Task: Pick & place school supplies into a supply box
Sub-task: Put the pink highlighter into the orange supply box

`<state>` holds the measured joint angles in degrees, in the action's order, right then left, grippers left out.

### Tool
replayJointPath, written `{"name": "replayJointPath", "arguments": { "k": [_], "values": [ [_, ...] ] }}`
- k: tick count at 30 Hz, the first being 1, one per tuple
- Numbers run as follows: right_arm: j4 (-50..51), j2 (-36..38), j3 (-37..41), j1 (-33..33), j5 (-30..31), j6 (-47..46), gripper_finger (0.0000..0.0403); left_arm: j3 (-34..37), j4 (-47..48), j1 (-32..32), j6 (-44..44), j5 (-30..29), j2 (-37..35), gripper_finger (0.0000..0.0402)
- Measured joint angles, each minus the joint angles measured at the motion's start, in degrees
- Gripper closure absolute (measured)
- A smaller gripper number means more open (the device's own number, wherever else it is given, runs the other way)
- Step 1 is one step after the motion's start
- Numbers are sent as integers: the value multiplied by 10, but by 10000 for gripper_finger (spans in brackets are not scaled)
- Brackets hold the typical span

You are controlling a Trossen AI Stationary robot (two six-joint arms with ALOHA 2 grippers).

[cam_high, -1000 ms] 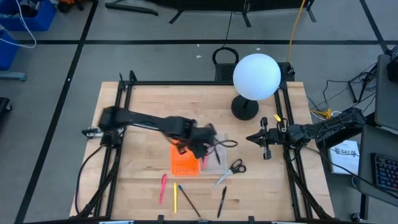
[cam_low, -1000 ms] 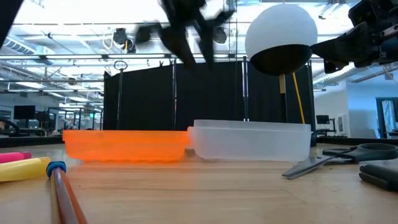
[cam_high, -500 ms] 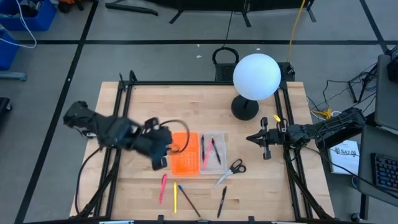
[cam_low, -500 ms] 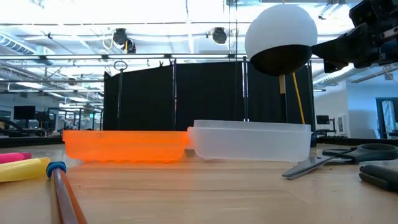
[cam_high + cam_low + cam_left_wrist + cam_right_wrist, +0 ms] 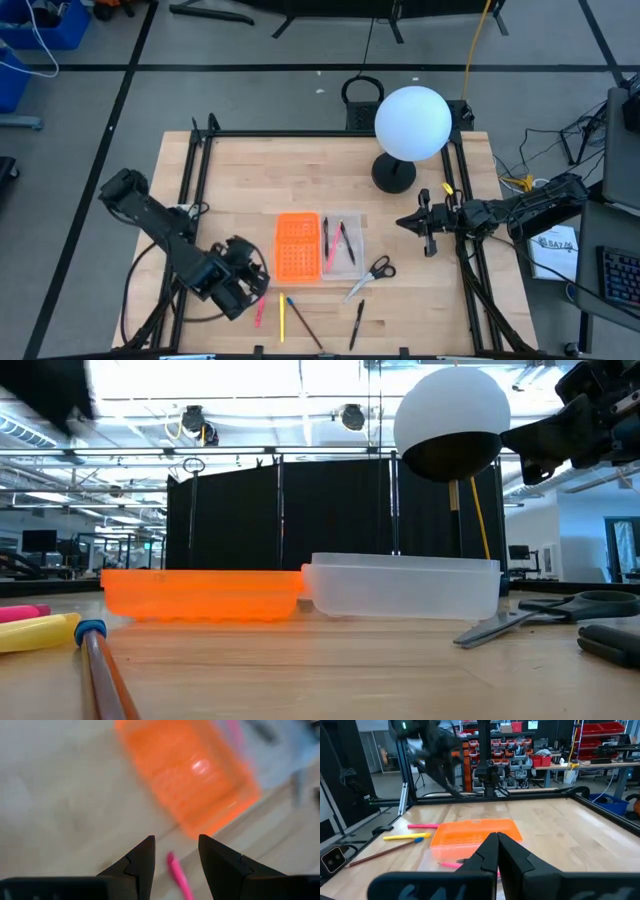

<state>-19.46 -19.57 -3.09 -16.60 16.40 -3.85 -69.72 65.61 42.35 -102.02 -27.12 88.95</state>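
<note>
From overhead, the left pincer (image 5: 250,284) hangs over the front left of the wooden surface (image 5: 240,175), with the pink pen (image 5: 261,303) just beside its tip and the supply box (image 5: 320,246) a little beyond it toward the middle. Two or three pens already lie in the clear half of the box, something the table-level camera cannot show: there only the orange lid (image 5: 200,593) and the clear tray's wall (image 5: 400,586) stand side by side, with the scissors (image 5: 545,615) to one side of them.

The left wrist camera fills in the rest: the left pincer's fingers (image 5: 142,862) stand partly apart and hold nothing, the pink pen (image 5: 177,875) lying on the wood between and just past their tips, the orange lid (image 5: 192,775) farther ahead. Next to the pink pen lie a yellow pencil (image 5: 282,318), a brown pencil (image 5: 305,325) and a dark pen (image 5: 356,325).

The right pincer (image 5: 425,236) waits at the right edge, its fingers (image 5: 490,852) pressed together and empty, the scissors (image 5: 372,275) lying between it and the box. A white globe lamp (image 5: 411,125) stands at the back.
</note>
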Motion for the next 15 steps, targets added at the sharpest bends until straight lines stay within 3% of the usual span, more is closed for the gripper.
{"name": "replayJointPath", "arguments": {
  "k": [4, 8, 15],
  "values": [
    [0, 0, 0, 0, 0, 0, 403, 93, -100, 13, -66, 42, 1, 245],
    [0, 0, 0, 0, -1, -3, 403, 142, -189, 14, -84, 61, 0, 245],
    [-11, 0, 1, 0, 0, -8, 403, 141, -290, 18, -27, 88, 0, 245]
  ]
}}
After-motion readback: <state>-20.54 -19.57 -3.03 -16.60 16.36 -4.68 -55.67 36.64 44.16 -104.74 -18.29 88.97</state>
